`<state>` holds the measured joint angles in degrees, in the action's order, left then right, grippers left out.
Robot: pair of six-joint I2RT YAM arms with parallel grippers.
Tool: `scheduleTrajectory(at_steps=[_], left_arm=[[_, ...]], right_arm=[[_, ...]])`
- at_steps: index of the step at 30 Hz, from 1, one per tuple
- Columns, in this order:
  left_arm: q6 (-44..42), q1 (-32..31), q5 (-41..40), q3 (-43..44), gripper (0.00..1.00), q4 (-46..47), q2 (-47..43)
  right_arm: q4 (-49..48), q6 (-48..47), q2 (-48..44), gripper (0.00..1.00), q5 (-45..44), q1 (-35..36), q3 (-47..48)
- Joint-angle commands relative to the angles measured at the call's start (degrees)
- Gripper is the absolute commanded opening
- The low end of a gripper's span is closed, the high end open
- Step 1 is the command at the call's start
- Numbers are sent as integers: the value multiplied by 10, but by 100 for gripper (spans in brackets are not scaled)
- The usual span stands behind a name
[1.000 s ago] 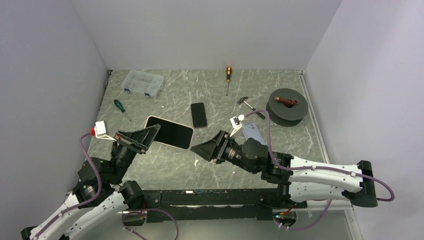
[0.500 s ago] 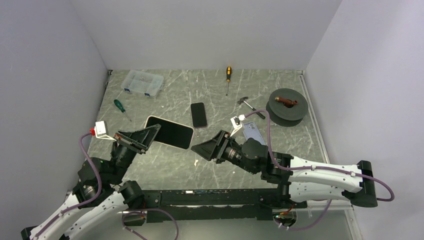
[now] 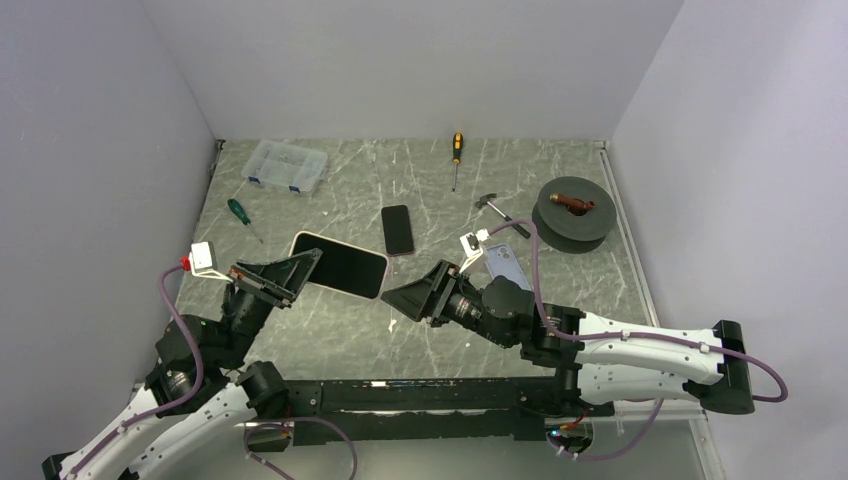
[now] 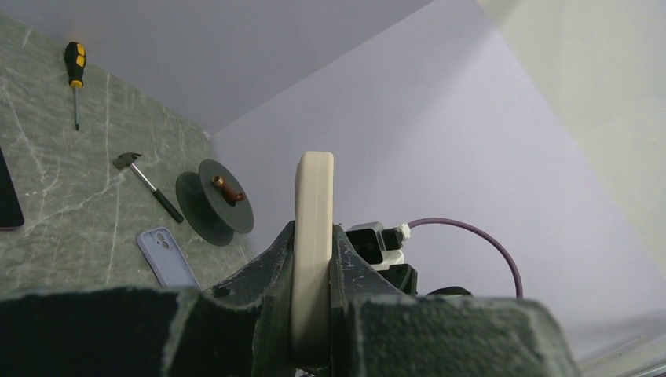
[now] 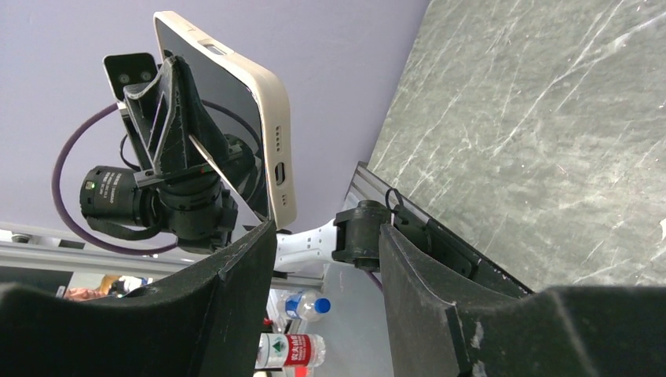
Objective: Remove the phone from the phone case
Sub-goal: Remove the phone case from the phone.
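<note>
My left gripper (image 3: 300, 266) is shut on a phone in a cream case (image 3: 338, 264) and holds it above the table, screen up. In the left wrist view the case's edge (image 4: 313, 236) stands clamped between both fingers. My right gripper (image 3: 405, 300) is open and empty, just right of the phone's free end, not touching it. In the right wrist view the cased phone (image 5: 251, 110) shows beyond my open fingers (image 5: 228, 306), with its port end toward me.
On the table lie a bare black phone (image 3: 397, 229), a lilac phone case (image 3: 506, 265), a small hammer (image 3: 500, 213), a black spool (image 3: 572, 213), a yellow screwdriver (image 3: 456, 157), a green screwdriver (image 3: 240, 216) and a clear parts box (image 3: 286, 165).
My right gripper has closed slightly, staying in place. The left arm and the phone have not moved.
</note>
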<state>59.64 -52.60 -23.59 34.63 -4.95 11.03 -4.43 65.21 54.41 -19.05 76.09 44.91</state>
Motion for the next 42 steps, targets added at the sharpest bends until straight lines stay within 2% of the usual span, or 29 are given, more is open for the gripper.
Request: scheduleTrajectory(at_steps=[1, 42], left_arm=[[14, -2, 11, 7, 0, 68, -5], [43, -2, 74, 11, 0, 104, 16]], right_arm=[[-27, 2, 1, 53, -6, -2, 2], [-28, 19, 21, 54, 10, -19, -4]])
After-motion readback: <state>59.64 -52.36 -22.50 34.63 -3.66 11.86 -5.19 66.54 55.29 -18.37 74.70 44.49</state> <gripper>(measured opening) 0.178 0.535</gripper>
